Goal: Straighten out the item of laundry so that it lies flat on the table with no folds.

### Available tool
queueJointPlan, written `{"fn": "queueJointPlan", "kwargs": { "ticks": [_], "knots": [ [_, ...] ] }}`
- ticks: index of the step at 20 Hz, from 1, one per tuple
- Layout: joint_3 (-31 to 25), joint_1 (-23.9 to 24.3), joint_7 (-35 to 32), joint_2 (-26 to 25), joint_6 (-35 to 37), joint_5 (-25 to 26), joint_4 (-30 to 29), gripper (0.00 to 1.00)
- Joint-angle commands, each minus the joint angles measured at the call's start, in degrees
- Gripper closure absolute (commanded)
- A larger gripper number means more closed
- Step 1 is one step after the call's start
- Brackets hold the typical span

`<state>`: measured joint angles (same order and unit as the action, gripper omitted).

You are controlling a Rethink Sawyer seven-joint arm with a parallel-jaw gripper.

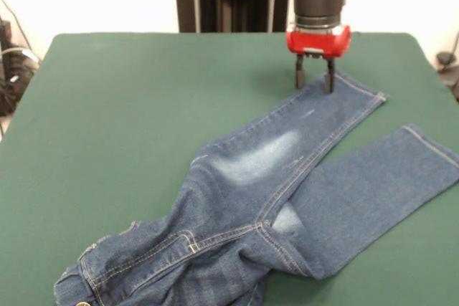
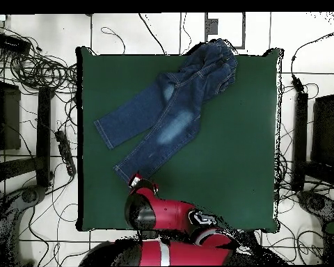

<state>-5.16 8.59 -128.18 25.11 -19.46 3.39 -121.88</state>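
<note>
1. Gripper [image 1: 315, 77] is low at the hem end of one jeans [image 1: 287, 184] leg, fingers parted a little, one tip on the denim and the other just off its edge over the table [image 1: 143, 91]. Nothing pinched that I can see.
2. Jeans lie diagonally across the table: waistband bunched and creased at the corner opposite the gripper, both legs splayed toward the gripper's side.
3. Key relation: that leg's long axis runs straight away from the gripper to the waistband, so pulling the hem outward along it looks like what would take up the slack.
4. Second leg lies beside it, angled off and partly overlapped near the crotch.
</note>
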Motion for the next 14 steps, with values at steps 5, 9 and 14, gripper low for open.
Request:
{"fn": "queueJointPlan", "kwargs": {
  "ticks": [5, 9, 14],
  "knots": [
    [-5.03, -2.39, -14.29, -10.24, -4.55, -6.46, 5.82, 0.0],
    [-3.64, -3.72, -14.24, -9.9, -4.87, -7.87, 5.62, 1.0],
    [-3.01, -4.06, -13.67, -9.67, -4.79, -7.78, 5.79, 1.0]
  ]
}}
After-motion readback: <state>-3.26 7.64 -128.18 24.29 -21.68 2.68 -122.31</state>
